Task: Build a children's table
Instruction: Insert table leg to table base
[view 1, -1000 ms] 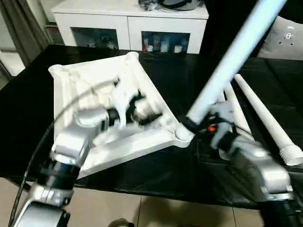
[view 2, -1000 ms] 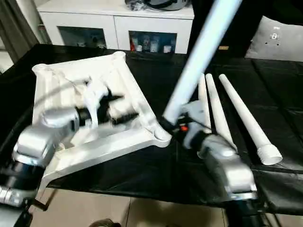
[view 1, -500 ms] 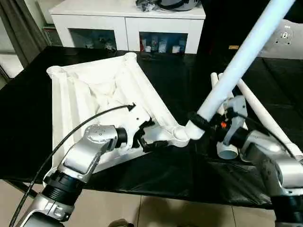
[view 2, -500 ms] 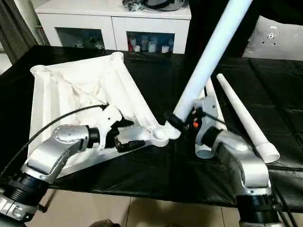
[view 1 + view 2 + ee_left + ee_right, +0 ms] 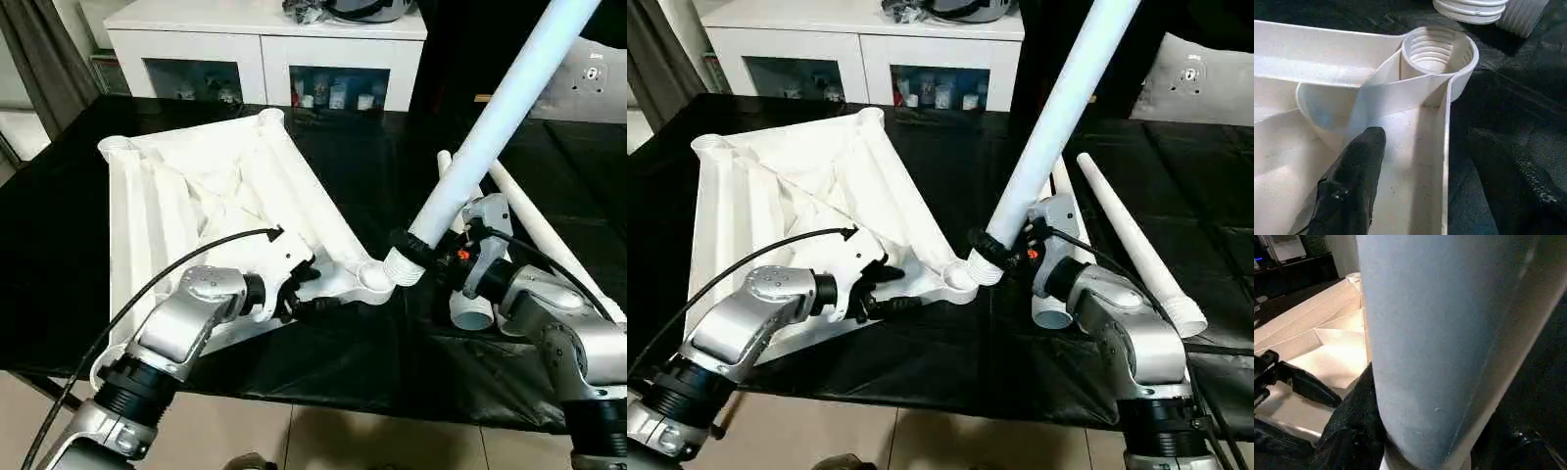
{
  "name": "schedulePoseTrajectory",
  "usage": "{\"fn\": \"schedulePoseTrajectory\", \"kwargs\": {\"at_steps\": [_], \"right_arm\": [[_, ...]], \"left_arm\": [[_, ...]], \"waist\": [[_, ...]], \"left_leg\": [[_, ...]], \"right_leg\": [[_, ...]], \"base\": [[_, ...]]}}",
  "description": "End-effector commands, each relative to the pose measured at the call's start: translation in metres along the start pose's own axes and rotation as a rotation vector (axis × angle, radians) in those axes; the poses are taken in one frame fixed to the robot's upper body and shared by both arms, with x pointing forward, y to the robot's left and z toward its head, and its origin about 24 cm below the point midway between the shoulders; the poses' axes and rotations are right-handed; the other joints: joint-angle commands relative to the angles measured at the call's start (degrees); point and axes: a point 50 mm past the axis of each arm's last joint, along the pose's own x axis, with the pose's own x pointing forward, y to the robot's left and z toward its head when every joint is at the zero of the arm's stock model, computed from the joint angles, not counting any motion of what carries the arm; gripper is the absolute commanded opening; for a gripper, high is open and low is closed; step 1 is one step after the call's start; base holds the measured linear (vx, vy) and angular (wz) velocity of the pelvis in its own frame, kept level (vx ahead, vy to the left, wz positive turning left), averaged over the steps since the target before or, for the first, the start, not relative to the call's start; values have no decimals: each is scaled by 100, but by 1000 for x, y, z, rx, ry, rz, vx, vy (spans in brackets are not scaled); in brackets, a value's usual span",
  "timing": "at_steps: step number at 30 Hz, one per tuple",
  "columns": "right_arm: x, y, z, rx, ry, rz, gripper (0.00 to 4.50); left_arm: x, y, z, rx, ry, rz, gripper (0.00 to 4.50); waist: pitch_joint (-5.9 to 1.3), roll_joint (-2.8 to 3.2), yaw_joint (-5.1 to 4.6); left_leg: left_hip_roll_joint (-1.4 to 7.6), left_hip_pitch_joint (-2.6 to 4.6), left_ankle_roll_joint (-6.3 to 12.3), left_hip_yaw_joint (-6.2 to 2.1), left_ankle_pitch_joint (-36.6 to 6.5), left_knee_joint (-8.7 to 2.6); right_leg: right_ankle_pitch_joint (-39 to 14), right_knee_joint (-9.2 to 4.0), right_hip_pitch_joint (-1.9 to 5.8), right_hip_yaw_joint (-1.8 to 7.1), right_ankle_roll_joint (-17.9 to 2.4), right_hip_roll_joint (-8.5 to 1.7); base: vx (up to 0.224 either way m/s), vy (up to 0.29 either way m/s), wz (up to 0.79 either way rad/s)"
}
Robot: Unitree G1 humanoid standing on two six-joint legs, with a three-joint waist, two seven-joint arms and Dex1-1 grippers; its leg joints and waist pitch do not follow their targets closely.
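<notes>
Starting at your right gripper (image 5: 416,257), pinched tight on the tall white leg (image 5: 490,127), tip its ribbed end straight over the round corner socket (image 5: 1439,48) just beside it, while your left gripper (image 5: 1442,161), fingers spread across the tabletop (image 5: 176,196) rim near that socket, holds it steady.

You have the tabletop (image 5: 206,206) lying underside up left of the held leg (image 5: 490,127), whose flared end sits just beside its near corner socket (image 5: 1437,49).
</notes>
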Motion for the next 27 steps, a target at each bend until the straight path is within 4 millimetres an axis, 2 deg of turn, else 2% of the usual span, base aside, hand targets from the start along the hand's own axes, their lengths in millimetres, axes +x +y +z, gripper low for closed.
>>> {"fn": "schedulePoseTrajectory", "kwargs": {"at_steps": [1,10,13,15,18,22,24,27], "right_arm": [[0,2,6,-20,-15,14,188],[0,4,2,-22,-4,19,188],[0,4,2,-22,-3,19,188],[0,4,2,-23,-2,19,188],[1,4,1,-24,1,19,188],[1,4,1,-25,3,20,188],[1,5,1,-25,6,26,188],[2,6,1,-29,15,42,188]], "left_arm": [[2,0,-1,8,24,18,272],[7,-3,-2,6,45,16,209],[8,-4,-3,7,50,16,174],[9,-4,-3,15,59,16,172],[9,-5,-4,26,71,15,130],[9,-4,-5,32,78,14,128],[8,-4,-5,43,89,15,94],[6,-2,-8,67,115,19,84]], "waist": [[-396,-26,3],[-397,-30,8],[-395,-34,8],[-390,-37,2],[-394,-27,-1],[-398,-29,5],[-395,-28,6],[-392,-31,2]], "left_leg": [[392,67,343,-134,-696,-389],[393,65,358,-137,-677,-389],[392,65,351,-138,-702,-391],[392,65,346,-138,-729,-393],[394,64,351,-141,-705,-392],[393,64,358,-141,-682,-389],[391,67,362,-138,-702,-388],[394,64,362,-145,-716,-396]], "right_leg": [[-803,-395,330,260,-1249,-483],[-762,-394,332,258,-1263,-484],[-822,-401,335,258,-1252,-486],[-866,-408,333,257,-1240,-483],[-833,-408,333,257,-1227,-482],[-761,-396,333,256,-1254,-482],[-797,-403,331,258,-1258,-485],[-840,-405,333,256,-1227,-482]], "base": [[0,0,0],[0,0,0],[0,0,0],[0,0,0],[0,0,0],[0,0,0],[0,0,0],[0,0,0]]}}
